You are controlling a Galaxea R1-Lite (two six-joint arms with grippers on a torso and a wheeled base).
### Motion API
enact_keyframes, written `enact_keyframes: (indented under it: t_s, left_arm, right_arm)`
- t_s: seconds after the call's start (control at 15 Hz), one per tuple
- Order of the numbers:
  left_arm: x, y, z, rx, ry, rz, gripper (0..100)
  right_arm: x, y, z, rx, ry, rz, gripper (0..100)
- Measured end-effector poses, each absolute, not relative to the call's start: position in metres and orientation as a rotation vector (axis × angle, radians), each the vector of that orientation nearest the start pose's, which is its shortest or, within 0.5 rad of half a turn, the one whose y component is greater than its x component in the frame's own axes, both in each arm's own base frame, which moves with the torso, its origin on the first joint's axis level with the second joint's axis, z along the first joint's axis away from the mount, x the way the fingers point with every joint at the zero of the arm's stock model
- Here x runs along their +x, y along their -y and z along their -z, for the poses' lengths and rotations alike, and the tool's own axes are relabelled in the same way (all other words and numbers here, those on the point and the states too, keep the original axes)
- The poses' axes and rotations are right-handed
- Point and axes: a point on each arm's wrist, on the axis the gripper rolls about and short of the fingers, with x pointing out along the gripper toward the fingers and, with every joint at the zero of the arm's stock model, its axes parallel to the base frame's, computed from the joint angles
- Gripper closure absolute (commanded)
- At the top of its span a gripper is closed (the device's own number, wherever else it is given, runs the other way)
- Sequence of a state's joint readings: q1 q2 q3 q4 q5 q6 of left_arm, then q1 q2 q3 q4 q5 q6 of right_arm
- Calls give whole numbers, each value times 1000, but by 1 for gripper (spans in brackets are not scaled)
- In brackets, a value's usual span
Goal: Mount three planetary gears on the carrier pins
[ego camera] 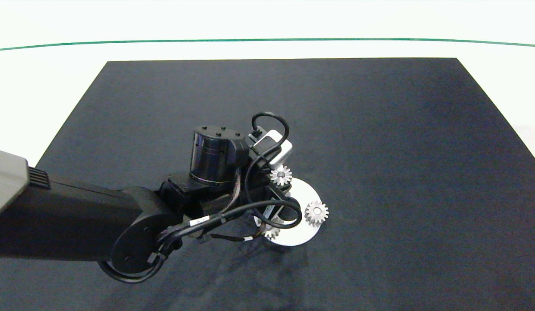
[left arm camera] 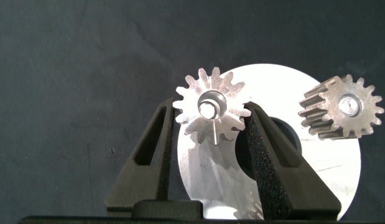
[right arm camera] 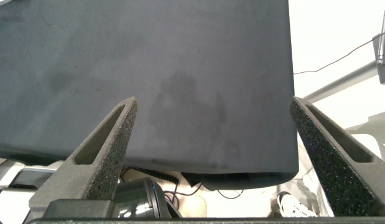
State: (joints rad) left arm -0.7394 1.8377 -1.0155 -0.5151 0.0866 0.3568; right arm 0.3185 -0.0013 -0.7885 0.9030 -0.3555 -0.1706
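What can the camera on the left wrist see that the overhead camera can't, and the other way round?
Only the left wrist view shows the left gripper with its fingers either side of a gear above its pin. Only the head view shows the whole dark mat, the left arm and a third gear clearly. Both show the white disc and the gear at its rim.

Bright metal on matt black cloth, foam-faced fingers in among it.

The three planetary gears (ego camera: 316, 212) gleam as bare silvery metal, tooth faces finely machined and slightly dull. Under them the white disc (left arm camera: 332, 180) shows a smooth, satiny sheen with faint brush marks. The dark mat (ego camera: 379, 151) looks like soft matt cloth, lightly mottled. The left gripper (left arm camera: 212, 140) has fingers (left arm camera: 267, 162) padded in coarse, porous black foam over smooth matt plastic, and the right gripper (right arm camera: 211, 118) shows the same rough grey foam. The left arm's housing (ego camera: 68, 224) is semi-gloss black plastic, its cables rubbery.
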Motion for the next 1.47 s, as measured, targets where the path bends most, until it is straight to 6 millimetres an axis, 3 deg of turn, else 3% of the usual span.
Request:
enact_keyframes:
  t_s: [1.47]
  left_arm:
    - [264,238,-180,464,-172,695,90]
  right_arm:
    - [-120,48,-164,-208,-115,27,0]
